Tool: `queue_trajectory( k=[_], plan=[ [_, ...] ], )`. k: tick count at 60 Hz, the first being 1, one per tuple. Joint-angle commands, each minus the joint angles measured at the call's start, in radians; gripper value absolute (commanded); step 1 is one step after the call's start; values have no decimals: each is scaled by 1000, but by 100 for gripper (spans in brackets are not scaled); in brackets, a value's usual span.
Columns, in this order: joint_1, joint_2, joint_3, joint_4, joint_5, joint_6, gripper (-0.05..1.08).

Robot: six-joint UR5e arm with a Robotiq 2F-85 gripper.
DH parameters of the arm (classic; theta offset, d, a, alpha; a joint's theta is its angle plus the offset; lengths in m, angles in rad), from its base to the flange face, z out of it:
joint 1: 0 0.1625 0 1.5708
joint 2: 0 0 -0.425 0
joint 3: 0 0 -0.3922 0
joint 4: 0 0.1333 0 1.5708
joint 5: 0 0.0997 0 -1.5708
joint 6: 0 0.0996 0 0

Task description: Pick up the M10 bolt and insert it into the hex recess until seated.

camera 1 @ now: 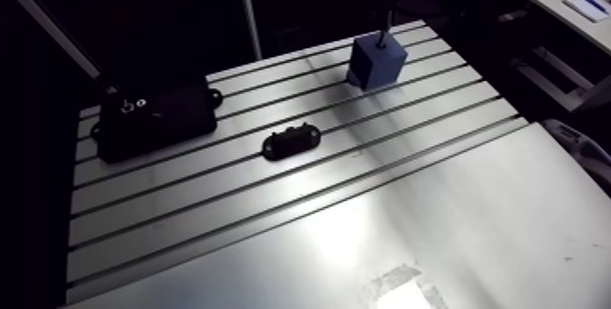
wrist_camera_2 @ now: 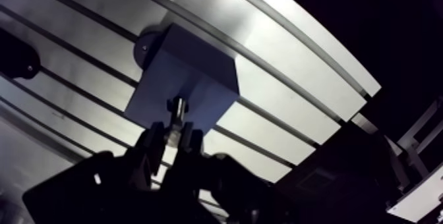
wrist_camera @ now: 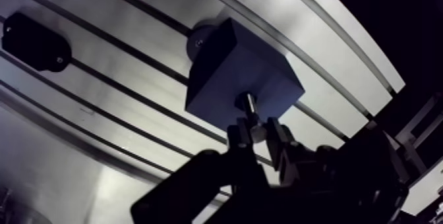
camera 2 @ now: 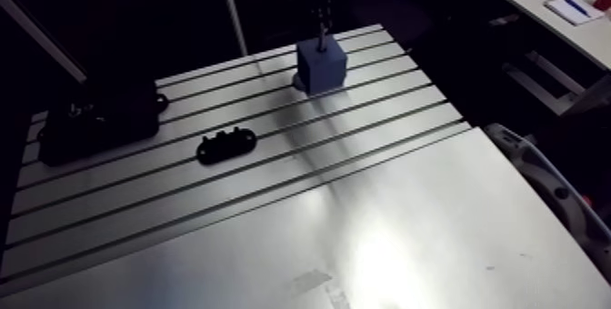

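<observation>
A blue block (camera 1: pixel 376 60) stands near the far right edge of the slotted table (camera 1: pixel 436 194). In the wrist view my gripper (wrist_camera: pixel 257 133) is shut on the M10 bolt (wrist_camera: pixel 249 108), which sticks out ahead of the fingertips. The bolt's far end meets the top face of the blue block (wrist_camera: pixel 240 75). The hex recess itself shows as a dark opening around the bolt's end. In the arm view the bolt (camera 2: pixel 321 35) shows as a thin grey shaft coming down onto the block's top (camera 2: pixel 322 63); the gripper above it is lost in the dark.
A small black oval fixture (camera 1: pixel 293 142) lies mid-table, also seen beside the gripper in the wrist view as the oval fixture (wrist_camera: pixel 36 41). A larger black block (camera 1: pixel 155 117) sits at the far left. The table's far edge runs close behind the blue block.
</observation>
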Motion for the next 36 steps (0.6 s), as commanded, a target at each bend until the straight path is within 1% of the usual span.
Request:
queue_trajectory(
  k=[1,36],
  plan=[
    [0,5,1,0,0,0,78],
    [-1,7,6,-2,0,-1,78]
  ],
)
